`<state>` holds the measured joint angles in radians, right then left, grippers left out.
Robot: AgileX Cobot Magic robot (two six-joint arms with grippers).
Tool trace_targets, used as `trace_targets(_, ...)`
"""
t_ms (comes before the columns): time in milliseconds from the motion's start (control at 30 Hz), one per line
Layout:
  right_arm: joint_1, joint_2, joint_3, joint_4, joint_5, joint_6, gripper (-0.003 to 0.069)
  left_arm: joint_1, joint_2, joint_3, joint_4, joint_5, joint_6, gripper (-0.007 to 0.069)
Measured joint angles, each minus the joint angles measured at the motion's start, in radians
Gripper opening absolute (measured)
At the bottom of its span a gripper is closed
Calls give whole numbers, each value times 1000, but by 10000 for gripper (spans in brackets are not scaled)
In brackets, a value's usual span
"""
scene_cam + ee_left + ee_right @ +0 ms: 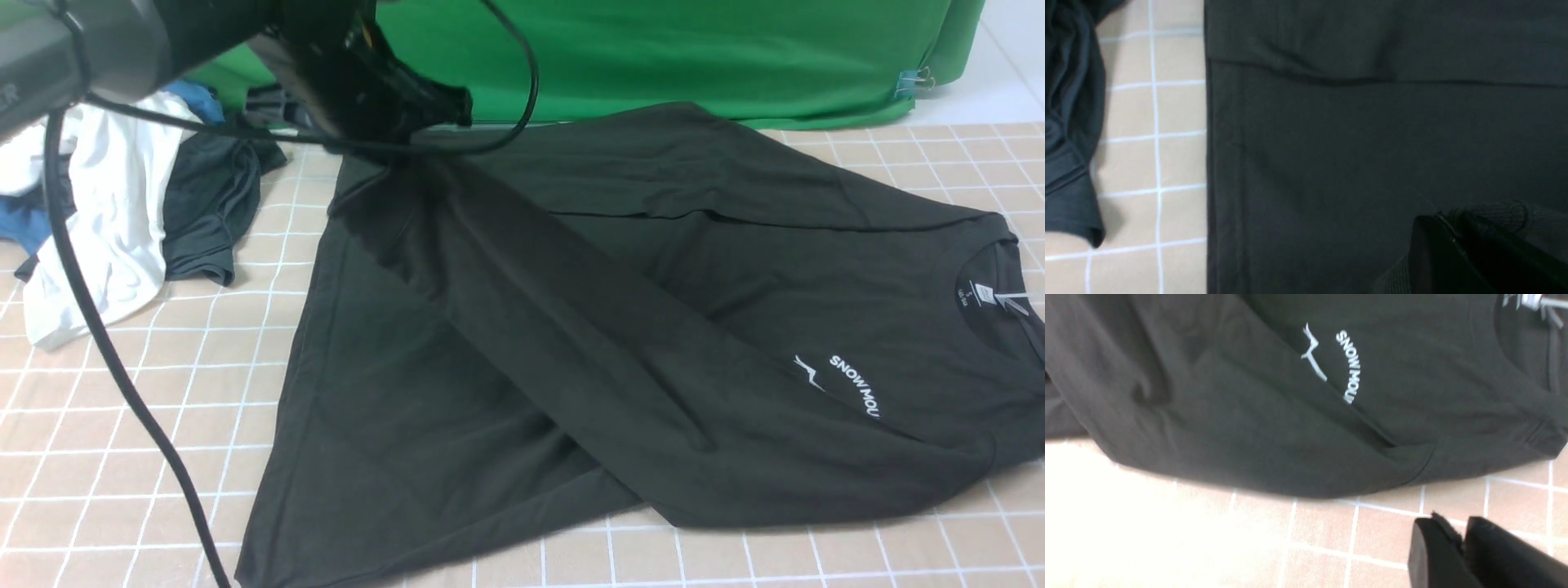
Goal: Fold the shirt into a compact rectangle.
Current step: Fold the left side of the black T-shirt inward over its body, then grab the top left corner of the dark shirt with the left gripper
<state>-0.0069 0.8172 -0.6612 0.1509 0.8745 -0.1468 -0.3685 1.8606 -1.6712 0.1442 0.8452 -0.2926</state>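
The black long-sleeved shirt lies spread on the tiled table, collar to the right, with its white chest print and neck label showing. One sleeve runs diagonally across the body up to my left gripper at the far left corner. In the left wrist view that gripper is shut on the sleeve's ribbed cuff above the shirt. My right gripper is partly open with nothing in it, over bare tiles just off the shirt's edge near the print. It is out of the front view.
A white shirt, a dark grey-green shirt and blue cloth are heaped at the far left. The grey-green one lies close to the black shirt's hem. A green backdrop hangs behind. My left arm's cable droops across the near left.
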Motion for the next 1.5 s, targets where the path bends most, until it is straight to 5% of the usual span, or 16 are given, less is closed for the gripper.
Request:
trace_targets(533,91,79,0,11,3,0,252,0,169,-5,14,-20,-35,76)
trace_targets(800,121,266,0,-44,51,91,477,0,169,-141,45,213,-65,443)
trace_targets(1033,121,438,0,-96,50,147,502,0,168,-284,70,340,-16,668)
trace_targets(1300,121,429,-1,-99,25,153,471,36,181,-294,69,205,-21,616)
trace_targets(1400,121,429,-1,-99,20,154,437,102,205,-295,-48,186,-17,508)
trace_targets(1467,121,429,-1,-99,10,155,406,170,240,-295,-158,185,-3,340)
trace_targets(1500,121,429,-1,-99,10,155,403,170,243,-295,-167,185,-1,340)
